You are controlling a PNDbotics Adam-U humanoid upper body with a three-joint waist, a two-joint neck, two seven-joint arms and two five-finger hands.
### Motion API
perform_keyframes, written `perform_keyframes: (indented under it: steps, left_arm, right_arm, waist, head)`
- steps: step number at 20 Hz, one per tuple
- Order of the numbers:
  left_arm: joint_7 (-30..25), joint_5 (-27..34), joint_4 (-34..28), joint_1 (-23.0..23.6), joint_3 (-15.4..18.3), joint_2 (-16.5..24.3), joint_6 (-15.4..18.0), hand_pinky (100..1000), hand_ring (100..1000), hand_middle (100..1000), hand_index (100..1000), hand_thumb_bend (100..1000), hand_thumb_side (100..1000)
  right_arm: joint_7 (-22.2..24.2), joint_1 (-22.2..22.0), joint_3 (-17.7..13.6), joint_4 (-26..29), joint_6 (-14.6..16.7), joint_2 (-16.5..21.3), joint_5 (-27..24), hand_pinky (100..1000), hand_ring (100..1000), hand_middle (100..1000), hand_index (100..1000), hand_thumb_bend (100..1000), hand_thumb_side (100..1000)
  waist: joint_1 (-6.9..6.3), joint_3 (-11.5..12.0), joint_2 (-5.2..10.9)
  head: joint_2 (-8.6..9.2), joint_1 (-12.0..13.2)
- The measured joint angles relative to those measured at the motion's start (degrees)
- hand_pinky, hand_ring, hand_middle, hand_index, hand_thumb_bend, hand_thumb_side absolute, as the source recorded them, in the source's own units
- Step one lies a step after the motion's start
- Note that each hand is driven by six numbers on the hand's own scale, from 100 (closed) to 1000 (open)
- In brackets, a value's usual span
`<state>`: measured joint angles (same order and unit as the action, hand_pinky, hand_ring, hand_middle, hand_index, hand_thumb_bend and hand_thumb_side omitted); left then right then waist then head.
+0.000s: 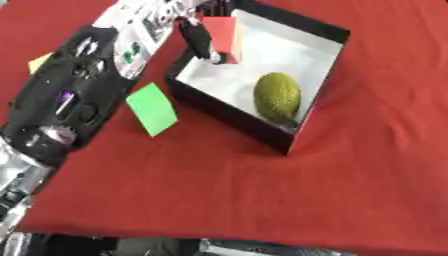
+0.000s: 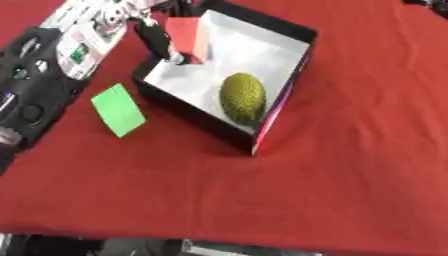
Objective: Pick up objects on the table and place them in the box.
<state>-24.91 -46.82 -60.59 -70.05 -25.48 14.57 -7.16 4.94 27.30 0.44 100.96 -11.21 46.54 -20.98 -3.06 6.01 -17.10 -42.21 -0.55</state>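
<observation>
A black box with a white inside (image 1: 229, 116) stands askew at the upper middle of the red table. A bumpy green oval object (image 1: 277, 96) lies in it, against its right wall. A red block (image 1: 224, 33) is in the box's far left corner. My left arm runs up the left side, and my left hand (image 1: 198, 41) reaches over that corner, one dark finger lying straight along the block's left face. The other fingers are hidden. A green cube (image 1: 151, 108) lies on the cloth just left of the box. My right hand just shows at the right eye's top right corner.
A small yellow thing (image 1: 39, 62) peeks out from behind my left arm at the far left. The red cloth (image 1: 262, 200) stretches to the table's front edge at the bottom. My right hand sits at the top right corner.
</observation>
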Motion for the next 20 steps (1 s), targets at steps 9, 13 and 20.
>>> perform_keyframes:
  steps: [9, 13, 20]
  left_arm:
    - [2.22, -1.64, 0.18, 0.51, 0.88, -0.43, 1.0, 821, 803, 777, 883, 718, 393]
    - [2.7, -0.47, -3.43, 1.12, 1.56, 0.68, 0.38, 798, 768, 724, 836, 650, 363]
    - [-2.37, 15.53, -23.48, 6.5, 1.67, 16.54, -9.39, 786, 749, 691, 812, 617, 404]
  right_arm:
    - [0.29, 0.08, 0.03, -0.02, -0.13, -0.45, 0.41, 901, 898, 765, 871, 100, 535]
    - [0.21, -0.25, -0.02, -0.02, -0.04, -0.43, 0.54, 901, 898, 765, 871, 100, 521]
    - [-1.25, -3.62, -1.15, 0.48, 0.87, 0.93, 0.52, 901, 898, 766, 871, 100, 522]
  waist:
    - [0.04, -0.09, -0.23]
    - [0.01, 0.35, -0.23]
    - [-0.43, 2.35, -0.08]
  head:
    - [0.02, -0.01]
    - [0.01, -0.18]
    - [-0.32, -2.85]
